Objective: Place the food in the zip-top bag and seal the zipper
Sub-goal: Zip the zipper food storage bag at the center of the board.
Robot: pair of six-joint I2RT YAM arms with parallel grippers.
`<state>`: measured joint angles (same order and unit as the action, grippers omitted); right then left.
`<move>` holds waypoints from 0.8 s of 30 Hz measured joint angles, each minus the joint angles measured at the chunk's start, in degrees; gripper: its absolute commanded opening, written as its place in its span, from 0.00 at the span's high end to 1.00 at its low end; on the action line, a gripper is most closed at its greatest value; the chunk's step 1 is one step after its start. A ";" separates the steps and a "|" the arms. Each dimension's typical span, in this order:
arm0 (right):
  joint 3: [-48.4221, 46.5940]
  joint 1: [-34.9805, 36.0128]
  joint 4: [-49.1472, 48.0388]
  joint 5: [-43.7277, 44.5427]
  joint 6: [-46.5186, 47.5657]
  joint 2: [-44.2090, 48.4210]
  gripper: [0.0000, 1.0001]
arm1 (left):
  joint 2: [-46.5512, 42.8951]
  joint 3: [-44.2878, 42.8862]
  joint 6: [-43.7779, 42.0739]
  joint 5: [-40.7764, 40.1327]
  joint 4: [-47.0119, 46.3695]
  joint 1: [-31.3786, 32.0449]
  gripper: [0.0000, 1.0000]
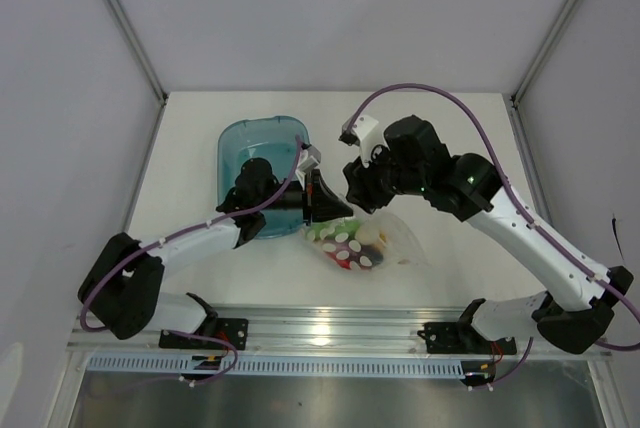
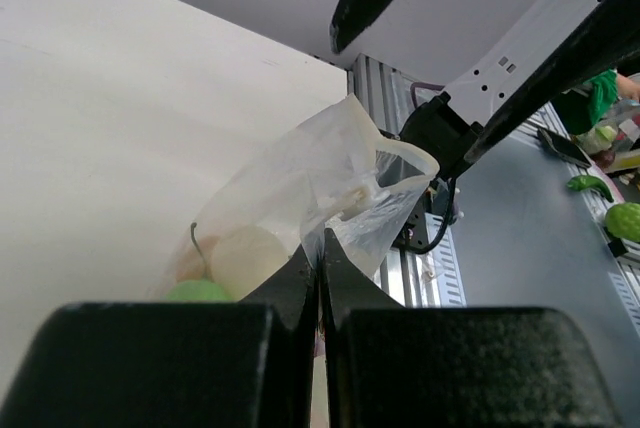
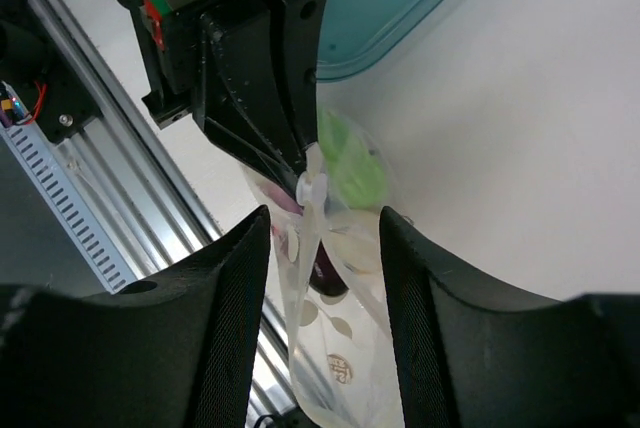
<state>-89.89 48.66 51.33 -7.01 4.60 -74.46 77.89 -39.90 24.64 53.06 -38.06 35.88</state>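
Left wrist view: left hand (image 2: 320, 253) had its fingers pressed together, clamped on a thin edge of the small clear crinkly plastic bag printed with white round dots (image 2: 330, 163). Right hand (image 3: 322, 216) was about half open, one finger on either side of the bag's raised edge; contact not discernible. Bag hung over the white table (image 1: 450, 128), just beside the teal translucent plastic tub (image 1: 255, 148), between both hands. Inside it: smooth white ball (image 2: 245, 258), glossy light green pod (image 3: 350, 163), dark purple piece (image 3: 325, 270), film wrinkled around them.
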 measured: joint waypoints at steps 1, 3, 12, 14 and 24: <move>0.00 0.20 -0.02 -0.09 -0.02 -0.15 0.50 | -0.37 -0.28 -0.28 -0.33 1.11 0.07 0.99; 0.00 1.22 -0.02 -0.15 -0.02 -0.57 0.50 | -1.14 -0.74 -0.76 -0.66 2.78 0.11 0.99; 0.02 4.90 -0.50 0.55 -0.02 -2.29 0.52 | -3.91 -0.83 -1.90 -1.60 6.21 0.33 0.99; 0.02 4.87 -0.79 1.20 0.00 -2.38 0.52 | -3.91 -0.83 -2.16 -1.66 6.29 0.33 0.99; 0.13 4.35 -1.09 2.49 0.39 -3.21 0.72 | -3.91 -0.83 -2.21 -1.66 6.27 0.33 0.99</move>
<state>-89.76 53.01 50.24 -4.51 4.99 -77.67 73.97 -40.73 22.44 51.40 -31.79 36.21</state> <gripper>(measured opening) 0.333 0.005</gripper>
